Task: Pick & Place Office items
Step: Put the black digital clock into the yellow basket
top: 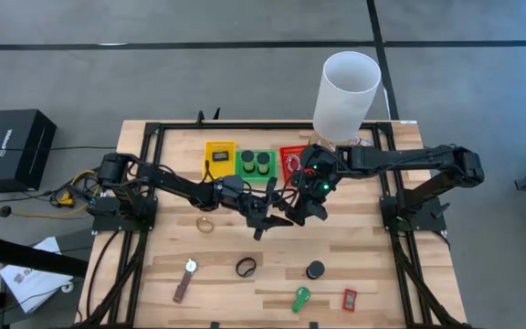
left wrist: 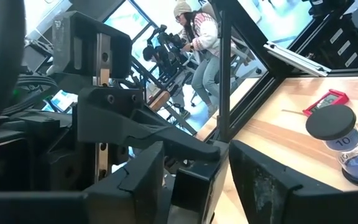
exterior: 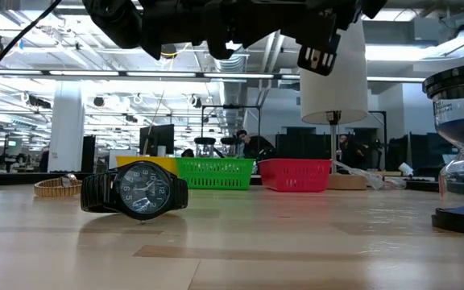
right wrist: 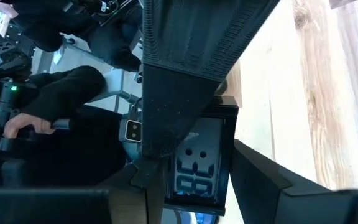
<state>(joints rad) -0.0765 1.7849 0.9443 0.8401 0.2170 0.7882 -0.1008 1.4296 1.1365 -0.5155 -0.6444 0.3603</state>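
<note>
Just in front of the red tray point(top: 292, 157), we see the right gripper point(top: 310, 208) clamped on a small black digital timer point(right wrist: 199, 163), seemingly passing it to the left gripper point(top: 268, 217), whose fingers stand apart.

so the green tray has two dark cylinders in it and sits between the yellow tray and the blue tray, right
Not quite. The high view shows no blue tray: the green tray, holding two dark cylinders, sits between the yellow tray and a red tray.

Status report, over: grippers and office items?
Right gripper clamped on black digital timer, mid-table, raised. Left gripper right against it. Wristwatch, hourglass, green clip loose on table. Only obstruction: arms crowd each other.
</note>
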